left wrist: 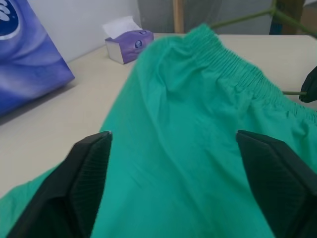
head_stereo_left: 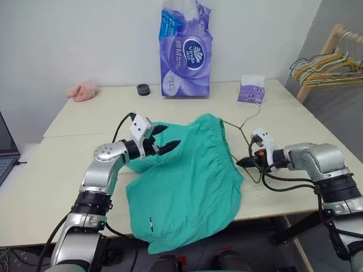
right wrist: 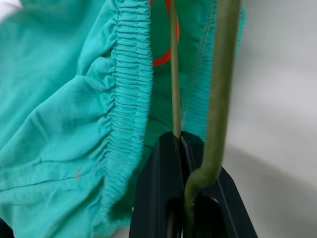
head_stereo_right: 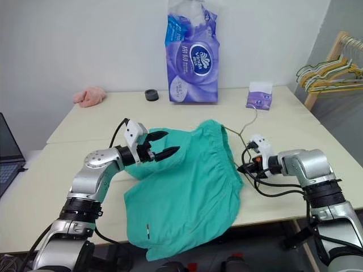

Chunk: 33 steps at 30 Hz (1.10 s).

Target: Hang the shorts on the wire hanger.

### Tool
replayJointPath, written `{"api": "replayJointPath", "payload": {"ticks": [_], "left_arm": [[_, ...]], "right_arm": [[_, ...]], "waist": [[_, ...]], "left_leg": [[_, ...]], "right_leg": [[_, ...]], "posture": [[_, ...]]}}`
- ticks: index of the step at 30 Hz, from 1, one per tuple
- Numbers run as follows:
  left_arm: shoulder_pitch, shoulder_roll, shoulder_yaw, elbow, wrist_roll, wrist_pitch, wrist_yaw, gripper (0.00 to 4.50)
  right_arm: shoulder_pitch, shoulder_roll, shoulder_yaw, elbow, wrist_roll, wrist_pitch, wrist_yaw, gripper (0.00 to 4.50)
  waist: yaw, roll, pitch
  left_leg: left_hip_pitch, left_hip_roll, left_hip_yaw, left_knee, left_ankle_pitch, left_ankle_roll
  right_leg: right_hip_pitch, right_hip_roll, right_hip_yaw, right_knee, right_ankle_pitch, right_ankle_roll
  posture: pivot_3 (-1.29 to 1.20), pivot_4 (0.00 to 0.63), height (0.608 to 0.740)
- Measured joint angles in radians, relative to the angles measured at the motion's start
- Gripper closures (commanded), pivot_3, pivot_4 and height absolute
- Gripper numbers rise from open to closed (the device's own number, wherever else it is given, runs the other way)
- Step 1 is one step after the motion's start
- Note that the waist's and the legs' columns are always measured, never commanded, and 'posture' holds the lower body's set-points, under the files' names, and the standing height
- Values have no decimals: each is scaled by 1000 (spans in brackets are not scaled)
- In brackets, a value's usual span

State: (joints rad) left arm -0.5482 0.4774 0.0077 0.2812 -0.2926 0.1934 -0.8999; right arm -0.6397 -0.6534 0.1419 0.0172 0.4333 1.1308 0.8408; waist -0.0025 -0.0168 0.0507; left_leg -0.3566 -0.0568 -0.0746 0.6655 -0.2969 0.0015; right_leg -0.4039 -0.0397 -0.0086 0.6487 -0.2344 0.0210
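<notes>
Cream table (head_stereo_left: 68, 170) against white wall (head_stereo_left: 74, 39). Teal shorts (head_stereo_left: 187, 181) spread at table's 6 o'clock, draped over front edge. Purple tissue pack (head_stereo_left: 186, 51) upright at 12; wooden rack with bunched hangers (head_stereo_left: 329, 62) at 2. Wire hanger (head_stereo_left: 241, 127) right of shorts, hook toward 12. Left gripper (head_stereo_left: 164, 139) spread wide over shorts. Right gripper (right wrist: 185, 163) pinched shut on hanger wire. Pink cloth (head_stereo_left: 83, 90) at 10, small tissue box (head_stereo_left: 252, 89) at 1.
</notes>
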Motion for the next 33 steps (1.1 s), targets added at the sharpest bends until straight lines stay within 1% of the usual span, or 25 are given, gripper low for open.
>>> {"api": "replayJointPath", "payload": {"ticks": [1, 3, 5, 10, 12, 17, 22, 27, 30, 31, 33], "left_arm": [[-22, 6, 6, 4, -6, 6, -6, 13], [-64, 14, 24, 6, -25, 28, -17, 13], [-103, 45, 39, 6, -51, 68, -48, 13], [-199, 133, 14, 7, -62, 121, -206, 13], [-220, 157, -14, 7, -51, 104, -269, 13], [-230, 214, -159, 25, 26, 29, -478, 13], [-235, 215, -212, 95, 98, -92, -545, 13], [-250, 157, -251, 201, 169, -222, -550, 13], [-249, 141, -257, 206, 173, -230, -575, 591], [-249, 137, -256, 206, 171, -226, -585, 837], [-246, 132, -256, 206, 170, -220, -596, 1485]], "right_arm": [[4, 10, -6, -38, 1, -9, -16, 4500], [27, 17, 2, -103, -6, -37, -35, 4500], [57, 12, 29, -164, -19, -58, -38, 4500], [109, -68, 144, -260, -77, -144, -7, 4500], [111, -88, 168, -272, -99, -176, 9, 4500], [111, -141, 236, -323, -156, -273, 57, 4500], [112, -156, 253, -351, -184, -317, 85, 4500], [112, -169, 265, -387, -214, -353, 110, 4500], [112, -179, 265, -394, -229, -361, 119, 4500], [113, -182, 265, -397, -236, -363, 121, 4500], [117, -188, 265, -402, -246, -368, 124, 4500]], "waist": [[0, 0, 0], [0, 0, 0], [-1, 0, 0], [-3, 0, 0], [-4, 0, 0], [-7, 0, 0], [-15, 0, 0], [-18, 0, 0], [-24, 0, 1], [-26, 0, 1], [-28, 0, 1]], "left_leg": [[-4, 0, 0, 1, 0, -1], [-5, 0, 0, 2, 0, -1], [-5, 0, 0, 1, 0, -1], [-6, -1, 0, 1, 0, 0], [-6, -1, 0, 1, 0, 0], [-6, 0, 0, 1, 0, 0], [-6, 0, 0, 2, 0, 0], [-6, 0, 0, 5, 0, 1], [-7, 0, 0, 7, 0, 1], [-7, 0, 0, 8, 0, 1], [-7, 0, 0, 8, 0, 1]], "right_leg": [[-3, 0, -1, 1, 1, 0], [-4, 0, -1, 1, 1, 0], [-4, 0, 0, 0, 2, 0], [-4, 0, 0, -1, 1, 0], [-4, 0, 0, -1, 1, 0], [-4, 1, 0, -1, 1, 0], [-4, 2, 0, -1, 1, 0], [-3, 2, -1, -1, 1, 0], [-3, 2, -1, 0, 1, 0], [-3, 2, -1, 0, 1, 0], [-3, 2, -1, 0, 1, 0]], "posture": [[-43, 4, 740], [-45, 10, 740], [-45, 11, 740], [-47, 11, 740], [-50, 12, 740], [-62, 12, 740], [-69, 16, 740], [-78, 21, 740], [-81, 22, 740], [-81, 22, 740], [-81, 22, 740]]}}
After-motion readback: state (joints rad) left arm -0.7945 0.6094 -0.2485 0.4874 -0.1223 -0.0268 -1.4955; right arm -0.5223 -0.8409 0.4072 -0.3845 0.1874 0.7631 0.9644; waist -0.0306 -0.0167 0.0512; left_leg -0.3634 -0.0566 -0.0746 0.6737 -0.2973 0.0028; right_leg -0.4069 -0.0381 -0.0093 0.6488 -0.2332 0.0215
